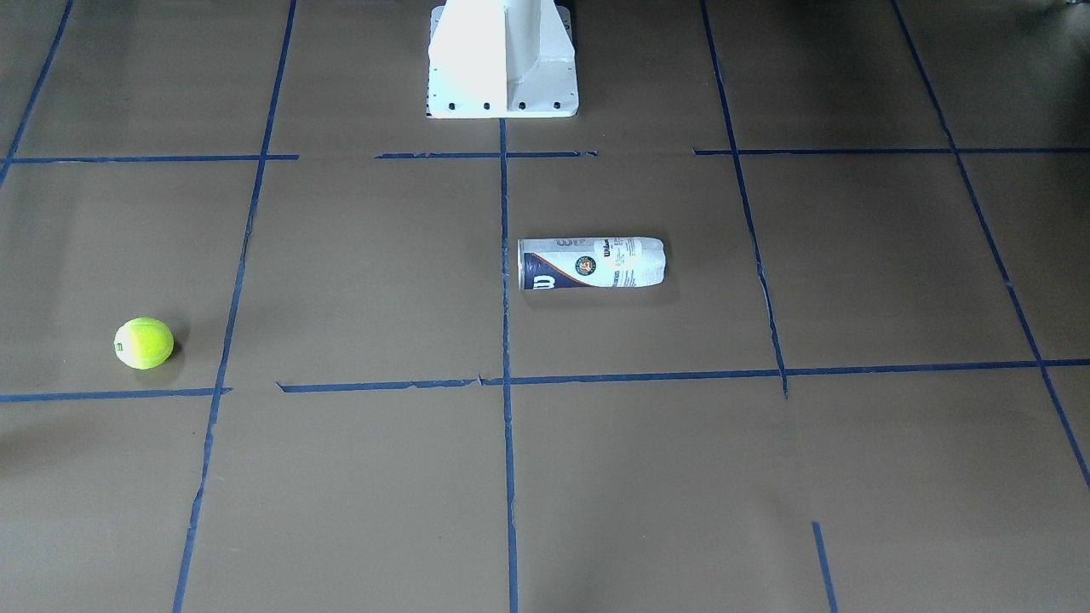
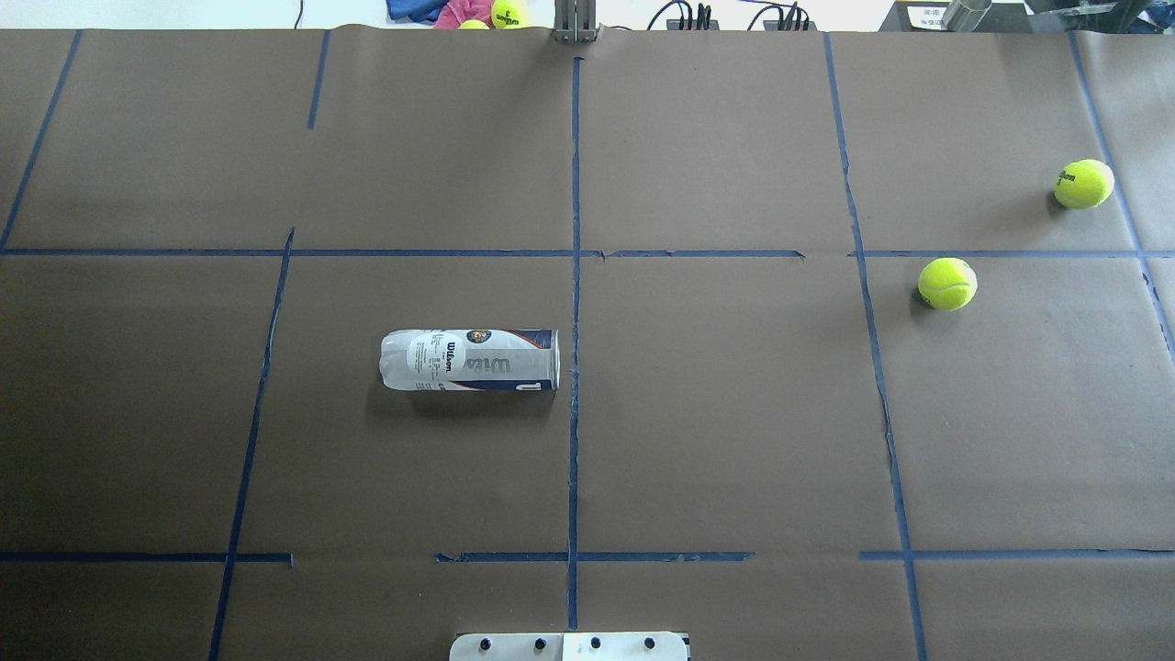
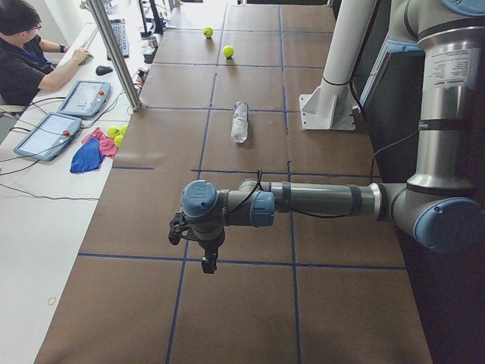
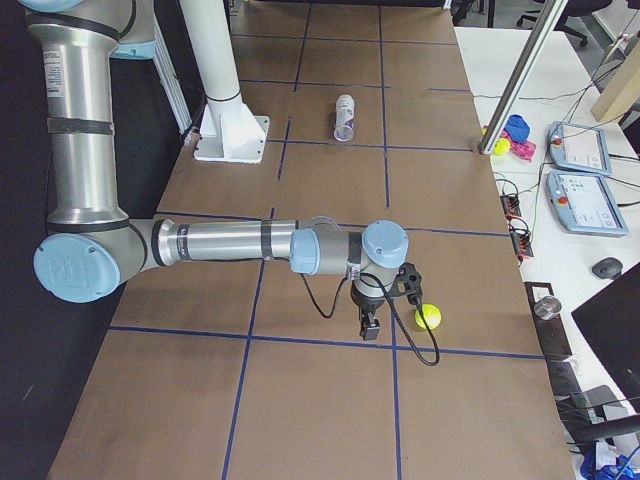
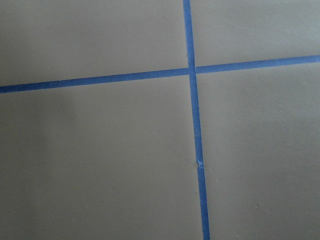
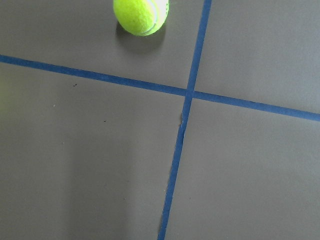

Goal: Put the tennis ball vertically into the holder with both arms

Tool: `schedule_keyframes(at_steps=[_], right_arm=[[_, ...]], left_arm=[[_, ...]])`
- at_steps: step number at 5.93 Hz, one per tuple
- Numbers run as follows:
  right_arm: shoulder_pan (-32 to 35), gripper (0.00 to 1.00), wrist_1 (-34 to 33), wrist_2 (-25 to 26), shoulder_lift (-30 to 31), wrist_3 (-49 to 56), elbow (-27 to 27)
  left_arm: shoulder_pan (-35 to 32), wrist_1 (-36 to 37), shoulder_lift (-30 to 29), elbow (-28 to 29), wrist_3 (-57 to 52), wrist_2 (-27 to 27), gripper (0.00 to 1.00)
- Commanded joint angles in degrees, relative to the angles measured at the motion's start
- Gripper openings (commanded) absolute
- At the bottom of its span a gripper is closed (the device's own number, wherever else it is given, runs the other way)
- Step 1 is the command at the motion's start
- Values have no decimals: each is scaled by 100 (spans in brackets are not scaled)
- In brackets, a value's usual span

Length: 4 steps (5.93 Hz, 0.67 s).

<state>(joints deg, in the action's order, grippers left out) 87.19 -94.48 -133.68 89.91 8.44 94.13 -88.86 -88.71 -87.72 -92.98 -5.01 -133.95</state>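
step: the start, I judge; can and ball both lie loose.
can (image 2: 470, 360): on its side near the surface's middle.
ball (image 2: 947, 283): well apart, on the robot's right; a spare ball (image 2: 1084, 184) lies beyond.
left claw (image 3: 207, 264): above bare surface; its opening cannot be told.
right claw (image 4: 368, 328): near the ball; its opening cannot be told.
next: likely stand the can upright and fetch the ball.
surface (image 2: 716, 413): brown, gridded with blue tape (image 2: 575, 184).
room: seated operator (image 3: 23, 53) beside tablets (image 3: 82, 97).

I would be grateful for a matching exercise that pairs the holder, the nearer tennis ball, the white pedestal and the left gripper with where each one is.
Things:
1 holder
2 nearer tennis ball
3 white pedestal
4 left gripper

Places:
A standing upright on the robot's side of the table
B hanging above the table's left end
C lying on its side, on the robot's left half
D resting on the robot's right half

Pairs: 1-C; 2-D; 3-A; 4-B
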Motion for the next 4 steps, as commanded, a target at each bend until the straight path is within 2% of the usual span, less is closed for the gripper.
schedule_keyframes(at_steps=[1,3,4], right_arm=[[0,100,0,0,-9,0,0],[0,100,0,0,-17,0,0],[0,100,0,0,-44,0,0]], left_arm=[[0,12,0,-62,17,-26,100],[9,3,0,-54,0,17,100],[26,-284,-87,-28,0,0,100]])
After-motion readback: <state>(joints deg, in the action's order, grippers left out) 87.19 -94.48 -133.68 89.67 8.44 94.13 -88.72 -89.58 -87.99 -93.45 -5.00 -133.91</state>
